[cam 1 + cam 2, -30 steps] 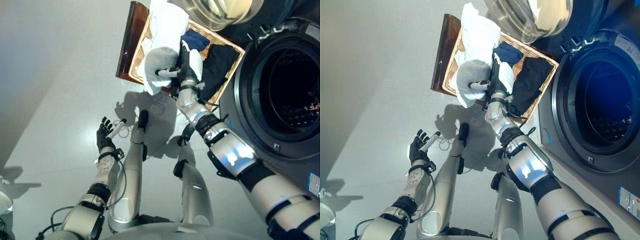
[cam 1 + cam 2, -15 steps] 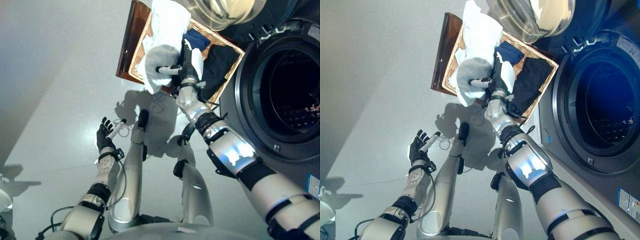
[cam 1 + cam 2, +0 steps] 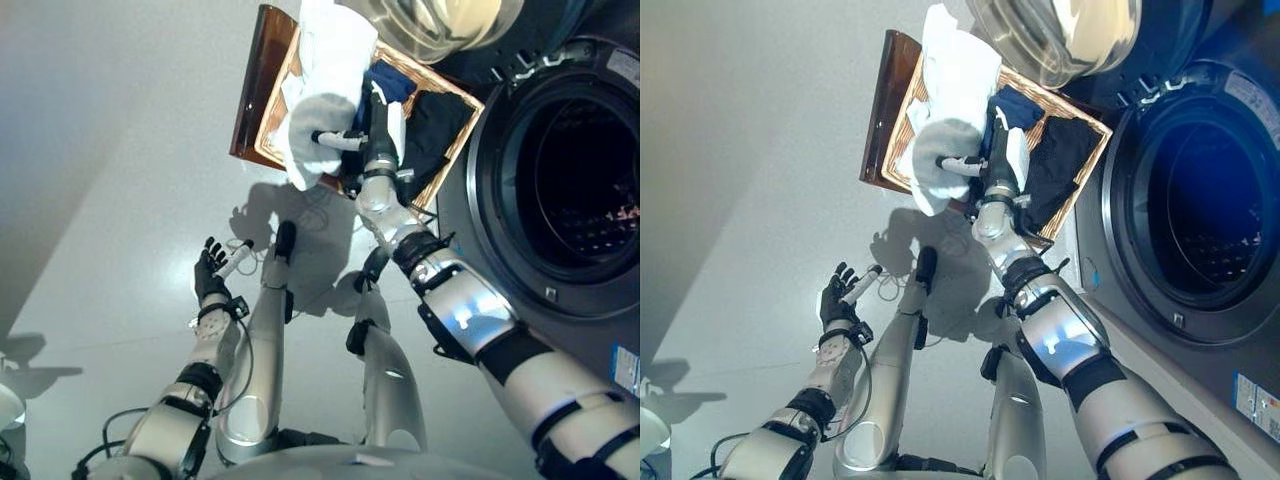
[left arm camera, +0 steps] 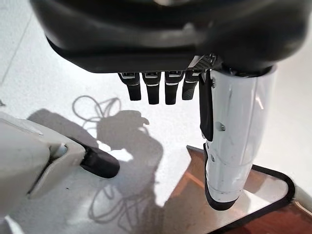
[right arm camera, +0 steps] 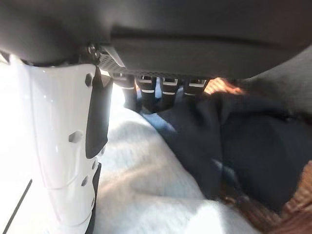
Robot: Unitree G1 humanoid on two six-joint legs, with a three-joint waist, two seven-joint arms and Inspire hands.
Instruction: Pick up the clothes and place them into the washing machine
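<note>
Right hand in the wicker basket among the clothes, left hand idle over the floor.

The left hand (image 3: 209,275) hangs above the floor (image 3: 110,200), fingers straight and apart, holding nothing. The wicker basket (image 3: 268,120) stands on a brown stand just beside the washing machine (image 3: 560,200), whose round door (image 3: 440,22) is swung open above it. White and pale grey clothes (image 3: 322,110) are heaped at the basket's left edge, with dark blue and black pieces toward its right side. The right hand (image 3: 372,125) reaches down between them, its fingers (image 5: 146,90) straight against the fabric and its white-covered thumb lying over the grey piece.
</note>
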